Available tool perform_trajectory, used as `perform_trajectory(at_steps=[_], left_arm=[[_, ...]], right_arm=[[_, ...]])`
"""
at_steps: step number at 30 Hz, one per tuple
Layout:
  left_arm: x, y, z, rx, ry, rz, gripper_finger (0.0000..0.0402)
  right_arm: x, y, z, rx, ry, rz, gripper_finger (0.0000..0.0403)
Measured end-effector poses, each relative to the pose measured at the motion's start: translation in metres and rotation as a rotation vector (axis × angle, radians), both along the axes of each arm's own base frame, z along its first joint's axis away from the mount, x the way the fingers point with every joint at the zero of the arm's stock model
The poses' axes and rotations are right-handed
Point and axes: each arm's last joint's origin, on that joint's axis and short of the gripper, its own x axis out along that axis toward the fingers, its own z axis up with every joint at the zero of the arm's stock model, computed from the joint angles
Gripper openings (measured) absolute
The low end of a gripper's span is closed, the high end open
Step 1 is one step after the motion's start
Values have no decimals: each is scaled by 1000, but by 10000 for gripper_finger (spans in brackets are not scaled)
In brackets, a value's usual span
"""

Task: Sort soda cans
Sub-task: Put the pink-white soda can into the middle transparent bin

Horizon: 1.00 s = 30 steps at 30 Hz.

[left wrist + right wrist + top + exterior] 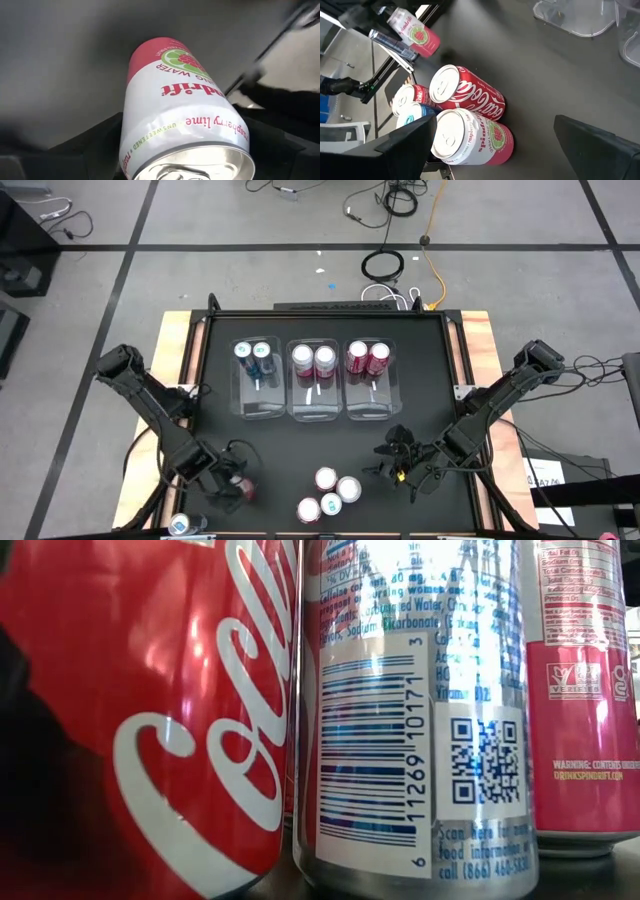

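My left gripper (228, 490) is over the table's near left part, shut on a pink-and-white soda can (185, 110), which also shows in the right wrist view (415, 30). Near the front edge stands a cluster of several cans (328, 493), among them a red one (470, 97) and a pink-and-white one (472, 137); all rest on their bases. My right gripper (393, 455) hangs open just right of and above the cluster, touching nothing. In the low view the red can (140, 710), a can with a barcode (410, 710) and a pink can (585, 690) fill the picture. My left gripper pinches the pink-and-white can between its two fingers, on the can's side wall near its silver top end (150, 145). The fingers slant down from above. The can is lifted clear of the table and tilted, its pink bottom end (160, 52) pointing away from the gripper.
Three clear bins stand in a row in the table's back half: the left one (258, 395) holds two teal cans, the middle one (313, 400) two pink-and-white cans, the right one (368, 398) two red cans. A teal can (180, 525) stands at the table's near left corner.
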Motion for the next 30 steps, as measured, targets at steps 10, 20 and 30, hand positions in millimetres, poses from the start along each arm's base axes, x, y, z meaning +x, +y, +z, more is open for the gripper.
perform_trajectory(at_steps=[10,20,30], left_arm=[[54,37,49,47,-278,-40,343],[97,133,112,230,-461,-117,343],[127,225,123,361,-495,-235,343]], right_arm=[[0,0,0,-30,2,27,396],[0,0,0,-4,1,8,396],[1,-1,1,22,-31,-79,396]])
